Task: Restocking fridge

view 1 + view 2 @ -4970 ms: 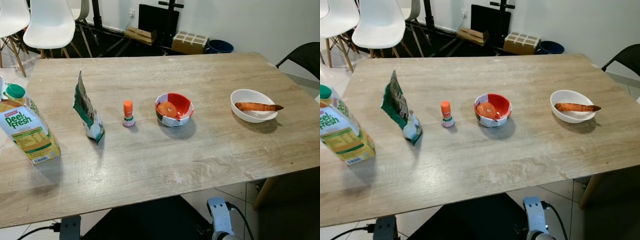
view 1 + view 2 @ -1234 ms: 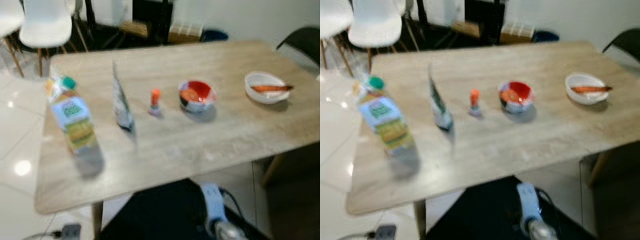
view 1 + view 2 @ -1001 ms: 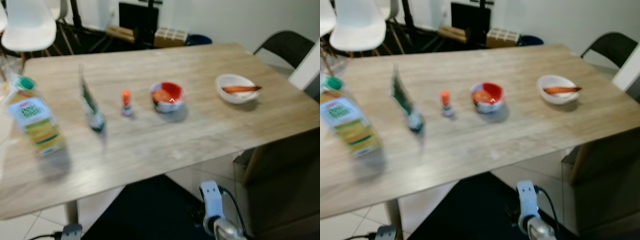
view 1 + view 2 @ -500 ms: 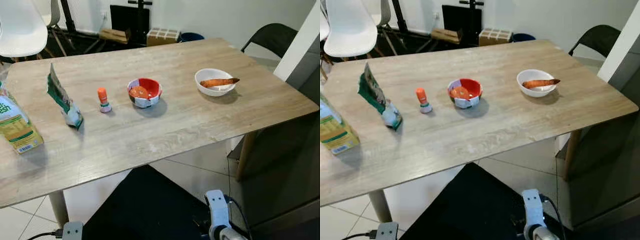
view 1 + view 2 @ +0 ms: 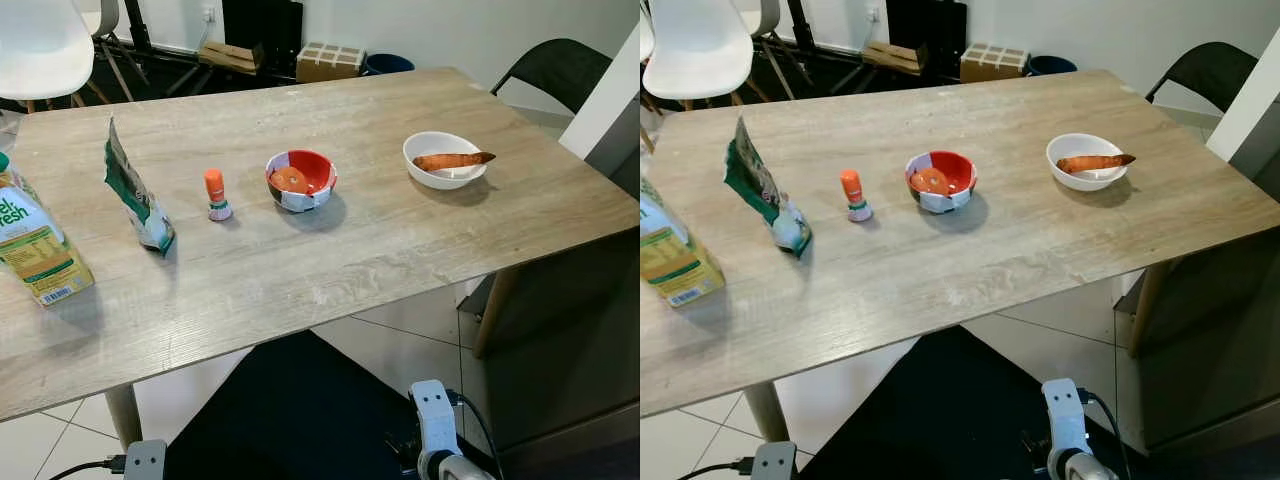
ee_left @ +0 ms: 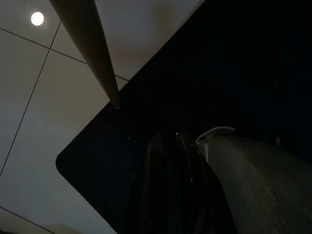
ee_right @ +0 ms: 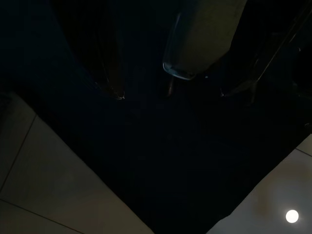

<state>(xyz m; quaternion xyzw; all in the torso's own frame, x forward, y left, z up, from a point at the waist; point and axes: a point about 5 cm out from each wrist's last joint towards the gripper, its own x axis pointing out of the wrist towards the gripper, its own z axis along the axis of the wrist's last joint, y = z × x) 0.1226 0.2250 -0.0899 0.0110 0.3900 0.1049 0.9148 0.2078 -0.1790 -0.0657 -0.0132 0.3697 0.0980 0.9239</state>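
Landmark: wooden table (image 5: 400,250), all places given from it.
Juice carton (image 5: 32,245): one, upright at the table's left end, near the front edge; green screw cap, "Peel Fresh" print. Judged the heaviest item if full; stiff card walls that may dent under a hard squeeze. Best taken across the two flat sides at mid height, below the sloped top.
Green snack bag (image 5: 135,195): one, standing on edge, just right of the carton. Judged light, soft, crinkly; likely to fold or slip. Best pinched near the sealed upper edge.
Small orange-capped bottle (image 5: 215,193): one, upright, near the table's middle, between bag and bowl. Judged light, rigid, easily tipped. Best taken round the body under the cap.
Red and white bowl (image 5: 301,181): one, at the table's middle, holding an orange-coloured food. Judged stiff, contents loose. Best taken at the rim and kept level.
White bowl (image 5: 445,160): one, toward the table's right end. Judged hard, smooth, breakable if ceramic; grip at the rim.
Orange root vegetable (image 5: 452,159): one, lying across the white bowl, tip over its rim. Judged firm; may roll out if the bowl tilts.
Chairs: one dark chair (image 5: 560,70) beyond the right end; white chairs (image 5: 45,45) beyond the far left corner.
Left gripper (image 6: 168,161): hanging below the table over a dark mat (image 6: 253,73); its fingers lie close together, holding nothing.
Right gripper: hanging idle in the dark; finger position impossible to make out.
Fridge stock count: six items on the table, none in hand.
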